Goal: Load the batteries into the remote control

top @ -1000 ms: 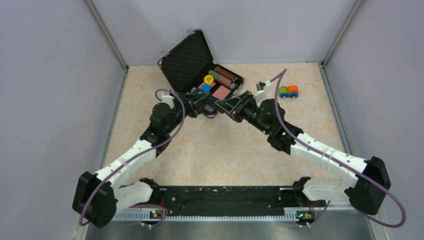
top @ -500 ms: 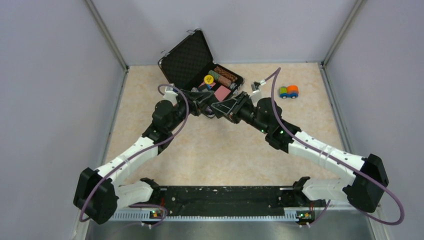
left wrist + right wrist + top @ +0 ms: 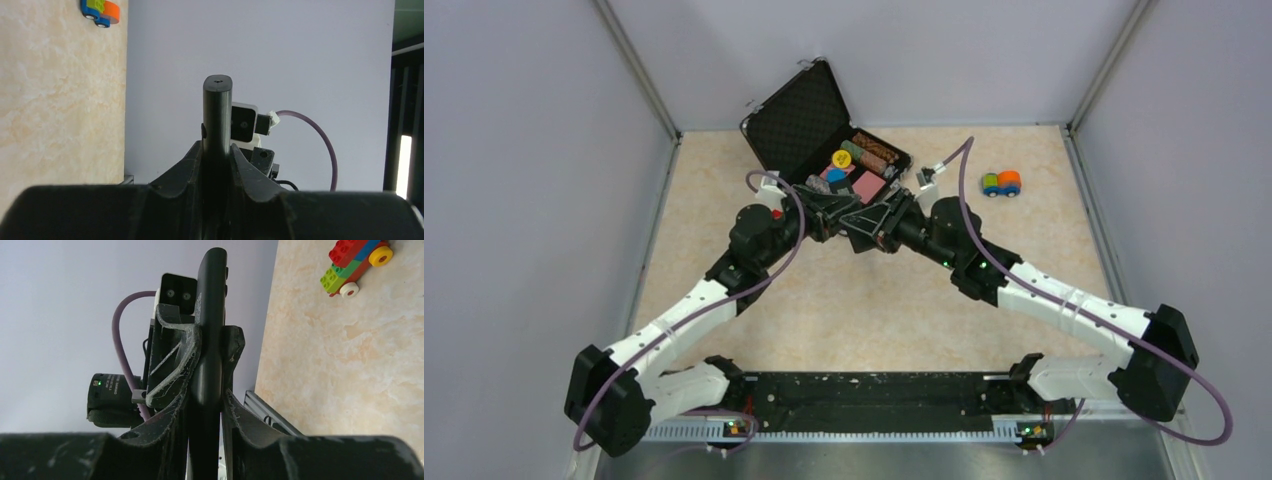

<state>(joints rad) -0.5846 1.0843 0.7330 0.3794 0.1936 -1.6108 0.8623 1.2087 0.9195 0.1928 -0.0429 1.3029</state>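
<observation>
In the top view the remote control (image 3: 848,207) is held off the table (image 3: 874,300) between both arms, just at 6 o'clock of the open black case (image 3: 799,125). It is clamped by the left gripper (image 3: 832,203) from the 9 o'clock side with the right gripper (image 3: 869,215) loosening its hold on the 3 o'clock side, the two being brought nearly nose to nose.

In the left wrist view the remote control (image 3: 217,112) is seen edge-on, as a slim black bar standing toward 12 o'clock out of the left gripper (image 3: 216,150). The fingers (image 3: 187,162) are closed down to the bar's thickness and pressed against both of its sides. In the right wrist view the same bar is shown in the right gripper (image 3: 206,405). Its fingers (image 3: 167,427) are starting to open around the remote control (image 3: 211,300), loosening their hold.

Compared with a second ago, the meeting point of the grippers is shifted a little toward 9 o'clock, and the right arm is stretched further across the middle. The white camera block (image 3: 924,179) on the right wrist is carried toward 9 o'clock as well. The case and the toy car (image 3: 1001,183), which lies at 2 o'clock of the grippers, are left where they were.
</observation>
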